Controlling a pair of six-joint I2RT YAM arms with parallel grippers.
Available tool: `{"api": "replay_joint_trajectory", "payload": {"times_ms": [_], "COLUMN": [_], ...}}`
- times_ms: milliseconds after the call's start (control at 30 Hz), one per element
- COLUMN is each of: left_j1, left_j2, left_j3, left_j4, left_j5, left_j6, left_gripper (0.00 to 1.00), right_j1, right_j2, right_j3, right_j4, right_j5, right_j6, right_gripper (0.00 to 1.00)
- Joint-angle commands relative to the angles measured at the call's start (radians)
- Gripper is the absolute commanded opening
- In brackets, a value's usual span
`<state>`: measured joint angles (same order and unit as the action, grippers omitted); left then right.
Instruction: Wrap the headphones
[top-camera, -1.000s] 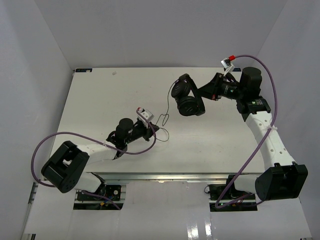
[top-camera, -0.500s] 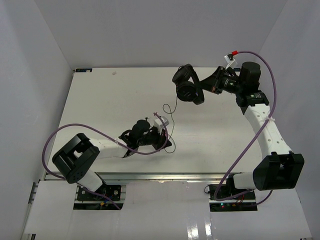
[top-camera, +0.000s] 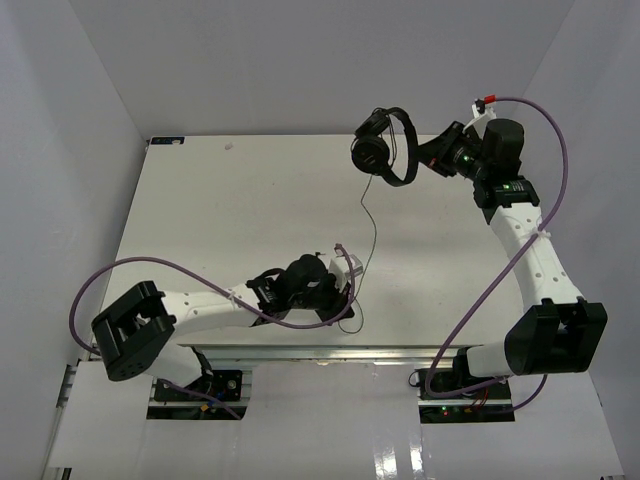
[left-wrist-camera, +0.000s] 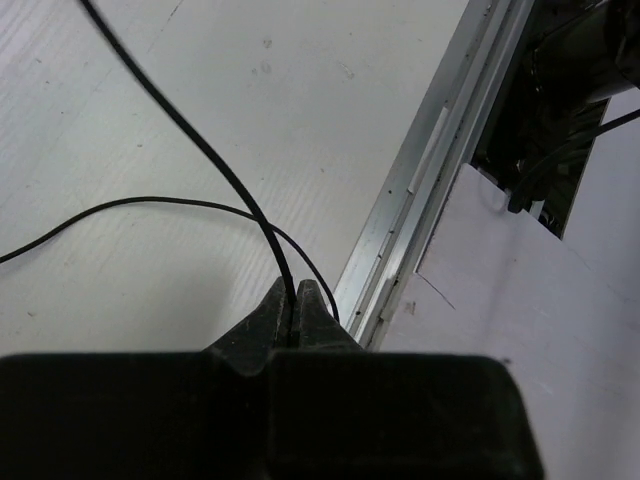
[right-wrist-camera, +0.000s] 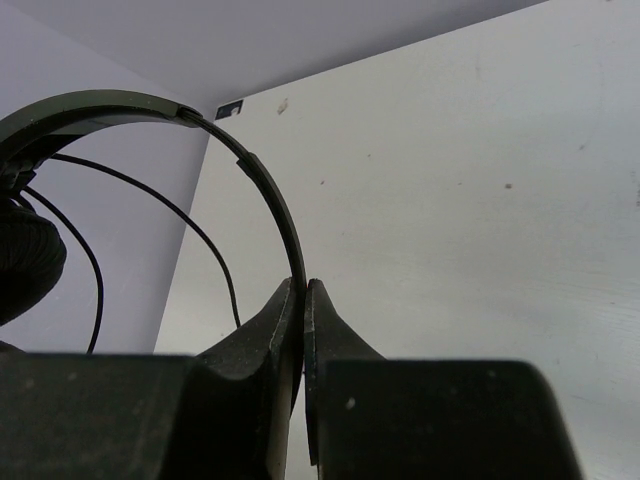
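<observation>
The black headphones (top-camera: 385, 150) hang in the air over the table's far right. My right gripper (top-camera: 424, 160) is shut on their headband (right-wrist-camera: 262, 190); one earcup (right-wrist-camera: 25, 260) shows at the left of the right wrist view. The thin black cord (top-camera: 368, 225) runs down from the earcups to my left gripper (top-camera: 347, 292), which sits low near the table's front edge. In the left wrist view that gripper (left-wrist-camera: 295, 290) is shut on the cord (left-wrist-camera: 190, 140), and a loop of cord lies on the table beside it. The plug is not visible.
The white table (top-camera: 220, 220) has a metal front rail (left-wrist-camera: 430, 170) close to my left gripper. Purple robot cables (top-camera: 130, 270) loop by both arms. White walls close in the left, back and right sides.
My right gripper has moved the headphones toward the far right. My left gripper has slid right and toward the front edge, holding the cord, which is drawn out longer between them.
</observation>
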<state>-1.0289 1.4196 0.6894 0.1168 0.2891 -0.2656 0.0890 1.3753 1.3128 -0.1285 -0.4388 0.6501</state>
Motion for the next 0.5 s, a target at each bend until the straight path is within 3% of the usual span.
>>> {"api": "replay_joint_trajectory", "payload": {"times_ms": [0,233,467], "left_j1": [-0.088,-0.234,-0.273], "left_j2": [-0.098,-0.172,-0.165], "left_j3": [0.087,0.247,0.468], "left_j4": [-0.18,-0.438,-0.696], "left_j5": [-0.068,-0.173,-0.256], "left_j6": [-0.005,0.007,0.068], "left_gripper": [0.0,0.0,0.0], "right_j1": [-0.005,0.0,0.018], "right_j2": [-0.004,0.02,0.017], "right_j3": [0.005,-0.037,-0.118], "right_j4": [0.087,0.118,0.197], "right_j5": [0.161,0.259,0.393], "right_j6": [-0.024,-0.123,-0.284], "right_gripper": [0.08,0.08,0.08]}}
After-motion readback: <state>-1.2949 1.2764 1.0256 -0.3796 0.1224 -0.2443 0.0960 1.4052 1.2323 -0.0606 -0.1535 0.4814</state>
